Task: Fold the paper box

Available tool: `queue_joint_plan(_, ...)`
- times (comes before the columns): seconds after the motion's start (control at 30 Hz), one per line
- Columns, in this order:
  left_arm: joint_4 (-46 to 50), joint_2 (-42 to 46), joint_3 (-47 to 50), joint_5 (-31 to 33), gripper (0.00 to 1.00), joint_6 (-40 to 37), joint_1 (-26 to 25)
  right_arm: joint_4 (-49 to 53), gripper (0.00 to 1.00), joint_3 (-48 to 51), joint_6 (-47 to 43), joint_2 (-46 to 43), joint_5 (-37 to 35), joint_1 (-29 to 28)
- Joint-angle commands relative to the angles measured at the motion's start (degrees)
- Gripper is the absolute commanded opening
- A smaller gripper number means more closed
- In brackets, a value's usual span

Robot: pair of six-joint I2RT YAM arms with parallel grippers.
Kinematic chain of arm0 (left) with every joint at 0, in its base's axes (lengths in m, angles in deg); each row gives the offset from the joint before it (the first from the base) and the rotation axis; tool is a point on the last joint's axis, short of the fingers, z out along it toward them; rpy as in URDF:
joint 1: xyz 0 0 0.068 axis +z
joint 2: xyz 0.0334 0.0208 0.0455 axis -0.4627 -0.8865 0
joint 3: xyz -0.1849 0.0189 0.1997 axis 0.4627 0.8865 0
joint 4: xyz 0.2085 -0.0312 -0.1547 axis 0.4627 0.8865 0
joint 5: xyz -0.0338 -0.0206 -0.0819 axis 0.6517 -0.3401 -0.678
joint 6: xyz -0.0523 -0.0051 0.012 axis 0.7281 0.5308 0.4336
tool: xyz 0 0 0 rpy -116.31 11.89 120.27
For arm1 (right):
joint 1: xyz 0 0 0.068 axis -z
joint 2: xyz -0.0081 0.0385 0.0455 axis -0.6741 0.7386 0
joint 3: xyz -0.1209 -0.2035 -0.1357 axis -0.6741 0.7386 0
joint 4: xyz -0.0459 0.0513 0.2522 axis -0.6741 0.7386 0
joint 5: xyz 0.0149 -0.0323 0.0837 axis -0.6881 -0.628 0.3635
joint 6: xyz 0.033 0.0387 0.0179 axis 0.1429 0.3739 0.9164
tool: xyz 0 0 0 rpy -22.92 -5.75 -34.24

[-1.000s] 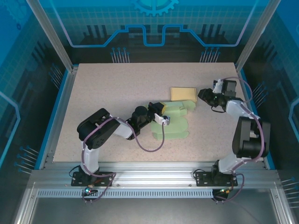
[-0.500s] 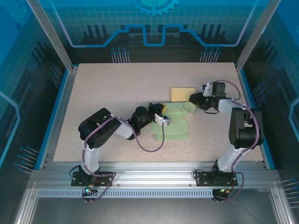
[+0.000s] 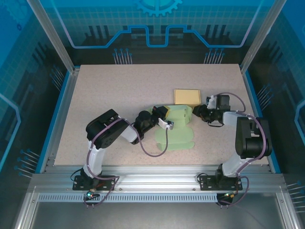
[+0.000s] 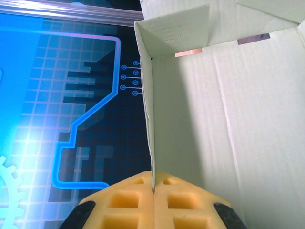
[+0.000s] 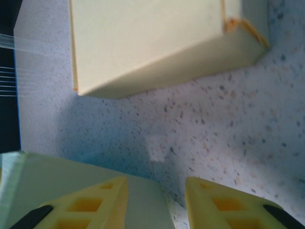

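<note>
Nearest us, the paper box [image 3: 177,133] lies a bit right of centre on the table [image 3: 119,95], near panels flat; it's a half-formed pale green blank, not yet a box. The left claw [image 3: 165,123] is pinched fully shut on the edge of one thin side wall at the box's left; in the left wrist view that wall stands upright w/ a flap bent over at its far end. We judge the pinch is there to hold the wall up and anchor the sheet while the other arm works. At the box's far right corner the right claw [image 3: 198,112] sits low, jaws partly apart, holding nothing; a corner of green panel lies under the gap, so it's prob. lined up to take or push a flap. Nothing lies inside the green box so far as we can see. Just beyond, the cream box [image 3: 187,96] sits closed, near the green one but apart from it; its contents can't be told.
</note>
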Motion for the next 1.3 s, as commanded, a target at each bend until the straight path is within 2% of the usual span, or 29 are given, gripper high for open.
queue_joint_plan(0.0, -1.67, -3.60, -0.57, 0.33, 0.00, -4.26, -0.19, -3.22, 0.38, 1.47, 2.23, -1.91, 2.12, -0.74)
queue_joint_plan(0.33, -3.59, -3.66, -0.64, 0.20, 0.00, -5.65, -0.37, -1.90, 0.41, 3.57, -2.23, -6.08, -2.48, -5.13)
queue_joint_plan(0.67, -4.79, -3.65, -0.78, -0.20, 0.00, -6.25, -0.68, -0.48, 0.49, 6.33, -4.99, -11.98, -8.39, -8.48)
queue_joint_plan(0.93, -4.90, -3.82, -0.78, -0.27, 0.00, -6.25, -0.97, -1.52, 0.53, 6.74, -6.16, -10.77, -12.19, -11.51)
queue_joint_plan(1.27, -5.17, -3.80, -0.69, -0.35, 0.00, -6.22, -1.06, -5.29, 0.55, 7.55, -7.07, -8.39, -22.07, -16.82)
